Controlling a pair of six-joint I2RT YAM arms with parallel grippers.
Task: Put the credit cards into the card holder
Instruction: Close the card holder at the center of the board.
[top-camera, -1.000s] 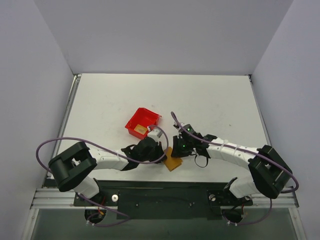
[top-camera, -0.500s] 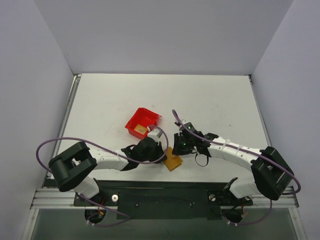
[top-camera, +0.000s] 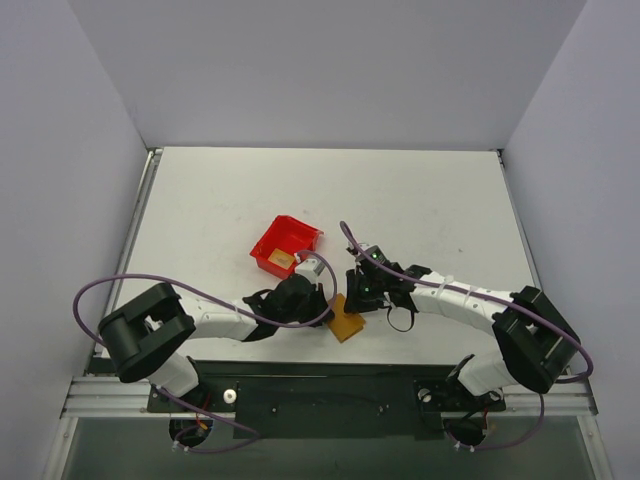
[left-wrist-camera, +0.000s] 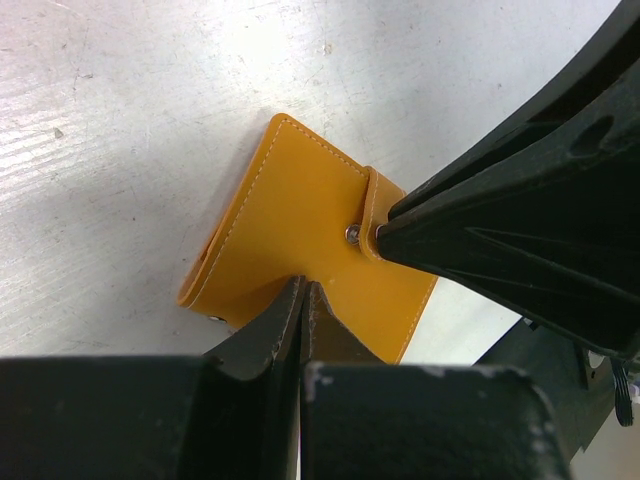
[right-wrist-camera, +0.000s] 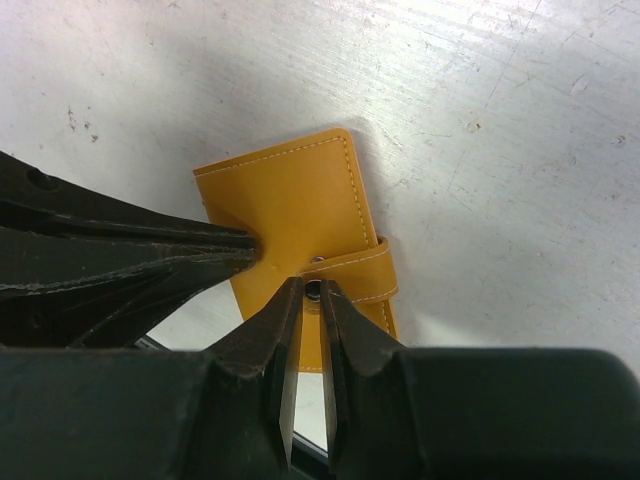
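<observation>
The card holder (top-camera: 346, 323), a folded orange wallet, lies near the table's front edge between both grippers. My left gripper (left-wrist-camera: 303, 286) is shut, and its joined tips press on the holder's cover (left-wrist-camera: 295, 215). My right gripper (right-wrist-camera: 311, 291) comes from the other side and is shut on the holder's tab (right-wrist-camera: 360, 275), with the metal snap between its tips. In the top view the left gripper (top-camera: 323, 300) and right gripper (top-camera: 356, 298) almost meet over the holder. One tan credit card (top-camera: 281, 260) lies in the red bin.
The red plastic bin (top-camera: 290, 240) stands just behind the left gripper. The table's front edge and the dark base rail (top-camera: 330, 375) run close below the holder. Purple cables loop off both arms.
The right arm's elbow swayed slightly out and back. Both grippers and the card holder stayed where they were.
</observation>
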